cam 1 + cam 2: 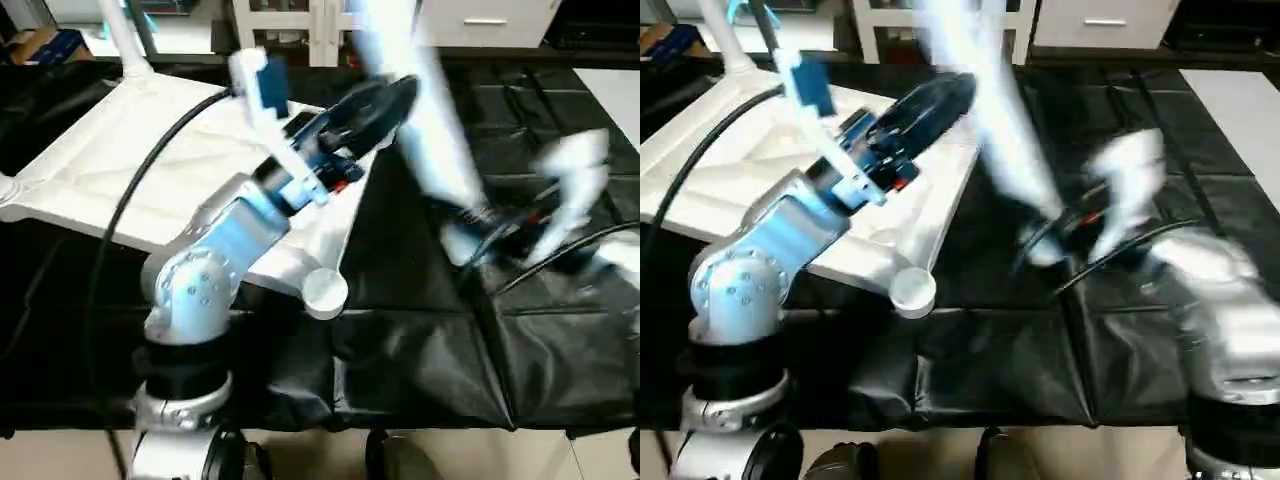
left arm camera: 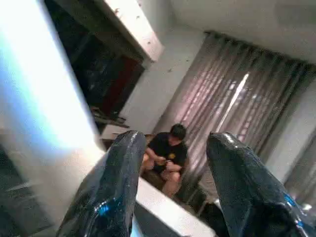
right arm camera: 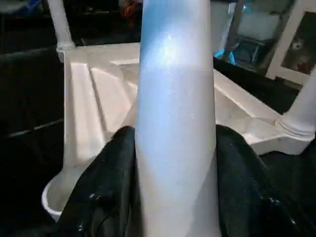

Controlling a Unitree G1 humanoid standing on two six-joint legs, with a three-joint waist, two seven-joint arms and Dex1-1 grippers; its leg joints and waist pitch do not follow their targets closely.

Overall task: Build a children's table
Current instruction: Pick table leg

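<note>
Tabletop [image 1: 130, 170] underside up; right end effector [image 3: 173, 163] clamps leg [image 3: 175, 98].

Left forearm [image 1: 225, 245]: silver housing w/ round elbow joint, small screws on its cap, black collar below. Black cable [image 1: 130, 180] runs along arm. Wrist: blue block, white bracket, red detail. Left hand [image 2: 173, 190]: two glossy black fingers. Right hand [image 3: 175, 182]: same black fingers. Right forearm [image 1: 1225, 310]: silver, black cables.
</note>
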